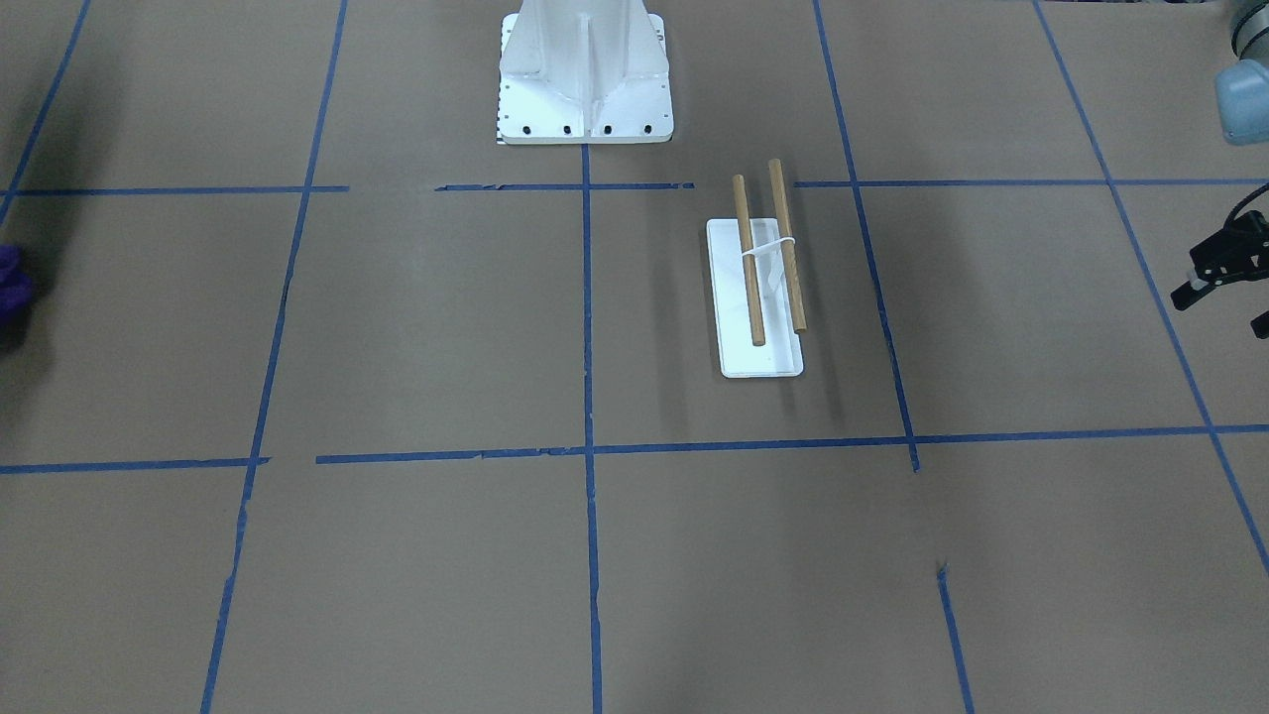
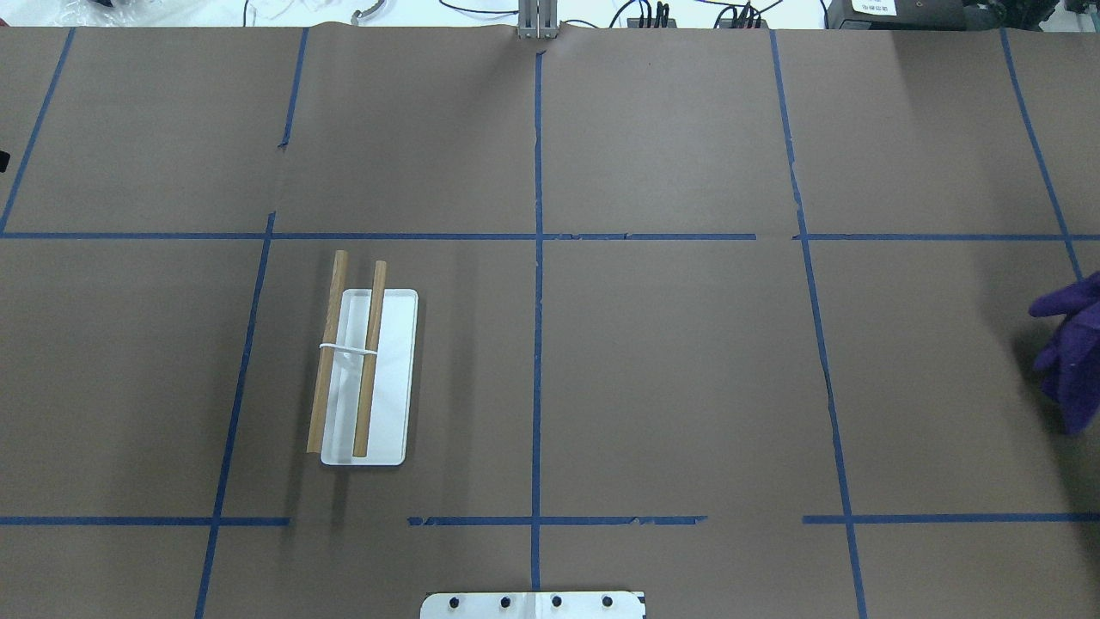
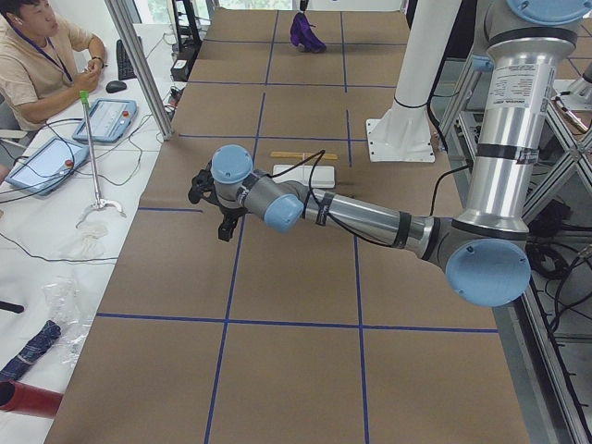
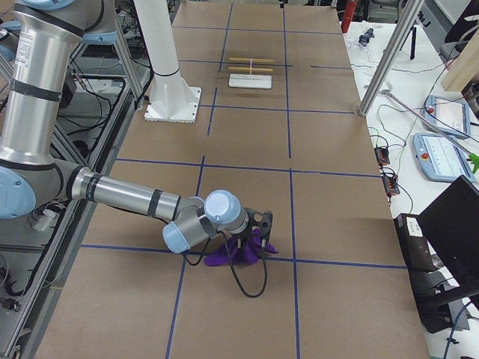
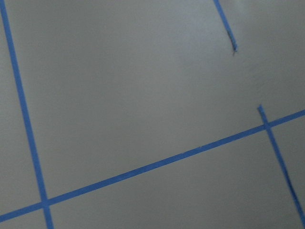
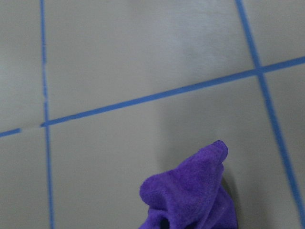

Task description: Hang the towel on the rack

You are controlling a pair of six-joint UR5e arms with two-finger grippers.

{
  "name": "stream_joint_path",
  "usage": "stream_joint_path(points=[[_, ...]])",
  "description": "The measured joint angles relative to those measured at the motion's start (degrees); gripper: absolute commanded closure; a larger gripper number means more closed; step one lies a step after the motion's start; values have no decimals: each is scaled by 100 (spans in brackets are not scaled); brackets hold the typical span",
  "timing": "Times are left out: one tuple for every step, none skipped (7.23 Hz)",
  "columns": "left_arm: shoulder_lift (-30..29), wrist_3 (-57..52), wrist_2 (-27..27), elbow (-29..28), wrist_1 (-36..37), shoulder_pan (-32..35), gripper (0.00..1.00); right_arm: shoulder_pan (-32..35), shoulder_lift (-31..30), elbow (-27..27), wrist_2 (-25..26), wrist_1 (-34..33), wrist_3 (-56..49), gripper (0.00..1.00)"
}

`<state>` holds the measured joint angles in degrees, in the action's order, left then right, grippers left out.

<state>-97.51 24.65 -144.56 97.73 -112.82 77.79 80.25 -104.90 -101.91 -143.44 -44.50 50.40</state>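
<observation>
The purple towel (image 2: 1070, 361) hangs from my right gripper over the table's right side; it also shows in the front view (image 1: 10, 283) and fills the bottom of the right wrist view (image 6: 195, 195). The rack (image 2: 365, 378), a white base with two wooden rods (image 1: 758, 288), stands left of centre. My right gripper (image 4: 258, 224) is shut on the towel (image 4: 239, 253). My left gripper (image 1: 1224, 309) hovers open and empty at the table's left side, well away from the rack.
The robot's white base plate (image 1: 585, 99) sits at the table's near edge. Blue tape lines (image 2: 537, 258) grid the brown table cover. An operator (image 3: 37, 55) sits beyond the far side, with tablets (image 3: 106, 116) and cables there.
</observation>
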Motion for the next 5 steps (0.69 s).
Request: stream_joint_path(points=[[-261,1246,-158,17,-468,-261,3,-369,423,-439,-37,-8,1026,100],[-582,2484,-204,-9,-903,-594,6,-776,1012,-639,-27,-22,1935,100],[-988,3622,-200,-57,-1175,-970,5,-1285,1728,-708,132,-114,2813,100],[-1394,4598,-197,-121,-1288,-1319,6,-1822,2508,-731,490,-444,3558,100],[-1734,5533,-200,-189,-1341,-1643,5,-2318,3277,-745,938,-1050,4015,100]])
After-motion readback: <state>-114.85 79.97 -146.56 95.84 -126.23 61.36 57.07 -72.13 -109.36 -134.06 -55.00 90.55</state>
